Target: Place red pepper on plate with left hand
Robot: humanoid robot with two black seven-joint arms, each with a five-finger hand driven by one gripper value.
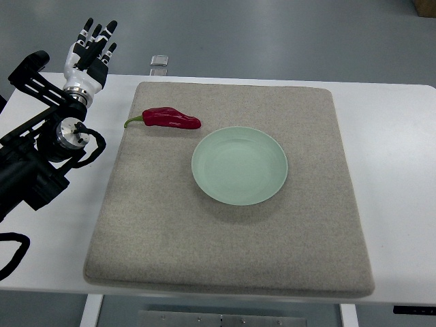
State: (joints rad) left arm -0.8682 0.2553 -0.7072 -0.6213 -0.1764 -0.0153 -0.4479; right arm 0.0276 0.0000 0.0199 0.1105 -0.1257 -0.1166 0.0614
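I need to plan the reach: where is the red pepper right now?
In the top view the red pepper lies on the grey mat, up and left of the green plate, apart from it and right of the left robot hand.

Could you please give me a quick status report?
Left hand open, empty, off mat. Glossy red pepper on grey mat, beside pale green plate. Nothing blocking.

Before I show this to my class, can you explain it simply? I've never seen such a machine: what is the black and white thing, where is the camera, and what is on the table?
There is one picture, taken from above on the robot's own side. The black arm from the left ends in a white-and-black left hand, fingers spread, holding nothing. On the white table lies a grey mat. On it sit a red pepper and, just beside it, an empty pale green plate. The right arm is not visible.
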